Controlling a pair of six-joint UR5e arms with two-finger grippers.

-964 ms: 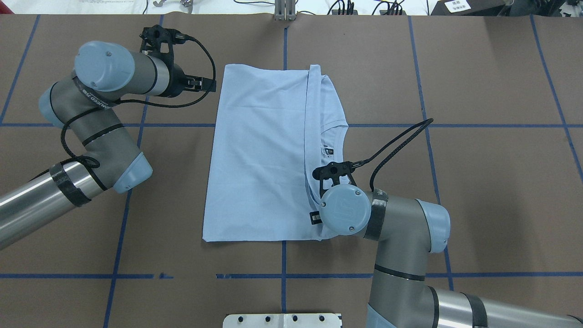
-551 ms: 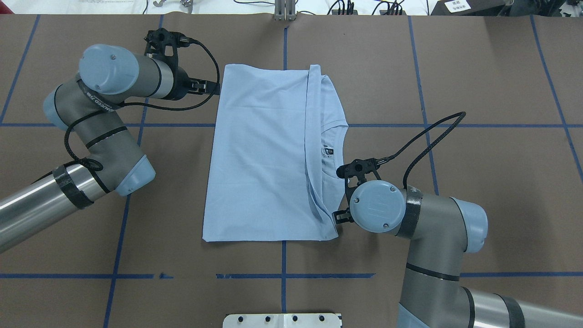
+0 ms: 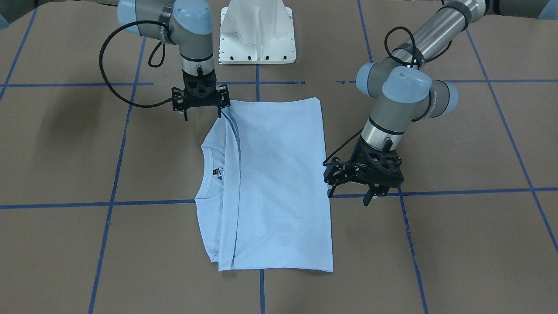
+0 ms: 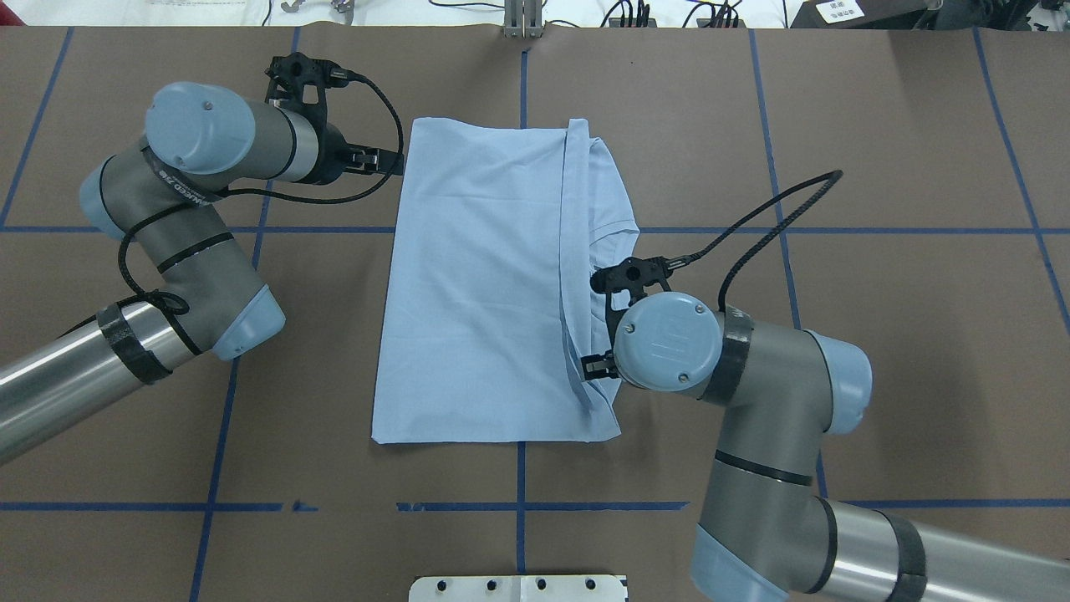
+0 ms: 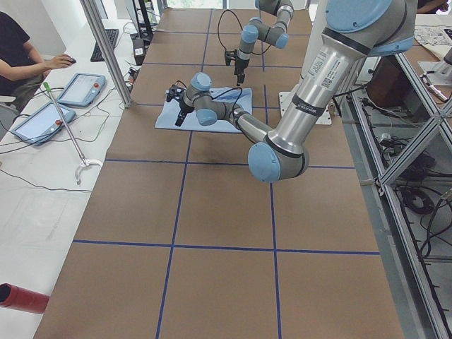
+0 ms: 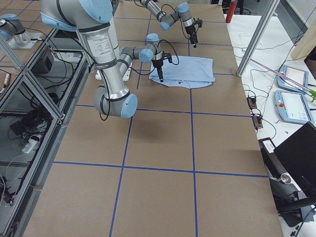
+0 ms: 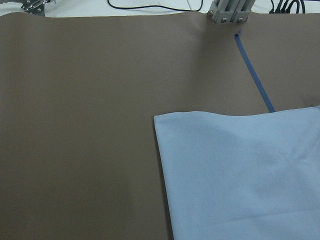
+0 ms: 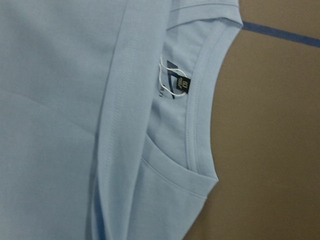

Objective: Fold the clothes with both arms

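Note:
The light blue T-shirt (image 4: 476, 293) lies flat on the brown table, folded lengthwise, with the fold edge running past the round collar (image 8: 200, 100) and the dark neck label (image 8: 182, 85). In the front-facing view my left gripper (image 3: 348, 196) is open and empty, low beside the shirt's (image 3: 279, 183) long plain edge. It also shows in the overhead view (image 4: 391, 160). My right gripper (image 3: 202, 114) is open at the shirt's near corner on the collar side, one finger above the cloth. In the overhead view its wrist mostly hides it. The print is hidden.
The white pedestal base (image 3: 257, 35) stands at the robot's edge of the table. Blue tape lines (image 4: 710, 230) cross the brown table cover. A metal post (image 4: 522, 21) stands at the far edge. A seated operator (image 5: 14, 49) with tablets is beyond it.
My right arm swung out to the right off the shirt, then came back over the collar side. My left gripper moved slightly toward the shirt's edge. The shirt has not moved.

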